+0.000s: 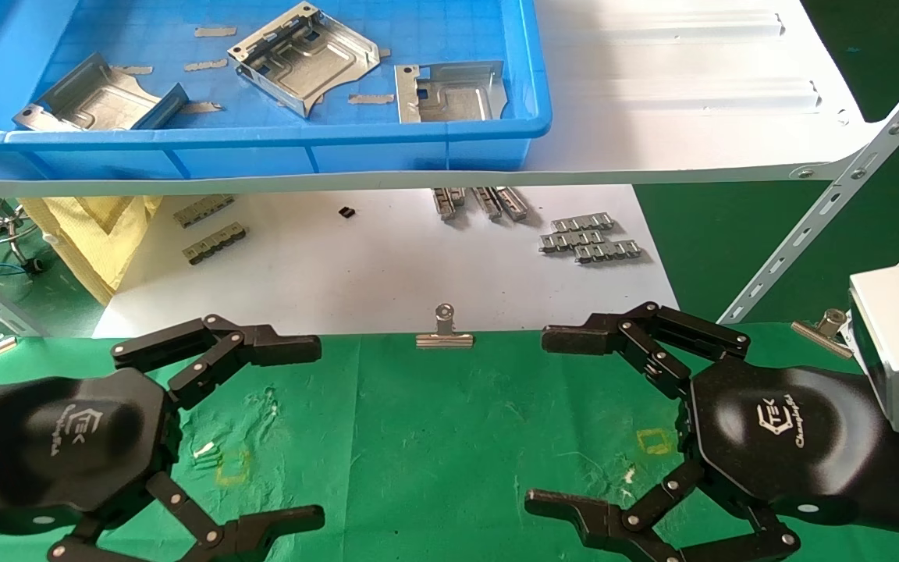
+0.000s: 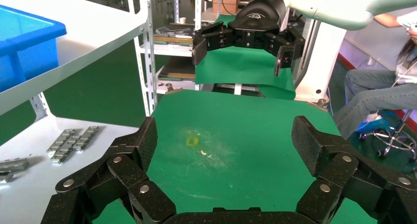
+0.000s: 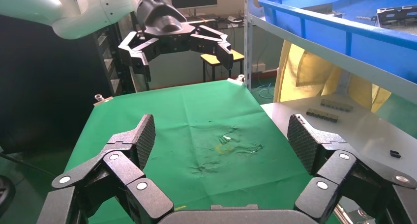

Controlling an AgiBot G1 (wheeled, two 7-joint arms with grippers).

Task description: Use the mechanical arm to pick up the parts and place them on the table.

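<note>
Three silvery stamped plates lie in a blue bin on the white shelf: one at the left [image 1: 98,100], one in the middle [image 1: 305,56], one at the right [image 1: 449,92]. My left gripper [image 1: 321,429] is open and empty, high over the green cloth table [image 1: 434,437] at the near left. My right gripper [image 1: 535,417] is open and empty at the near right. Each wrist view shows its own open jaws over bare green cloth [image 2: 226,135] [image 3: 196,130] with the other gripper [image 2: 241,49] [image 3: 182,54] across from it.
The blue bin [image 1: 262,148] sits on the white shelf [image 1: 691,86], above and behind the cloth. Small grey ridged strips [image 1: 590,238] and a black bit [image 1: 346,211] lie on the white sheet below. Binder clips [image 1: 444,332] hold the cloth's far edge. A slanted shelf brace [image 1: 832,203] is at right.
</note>
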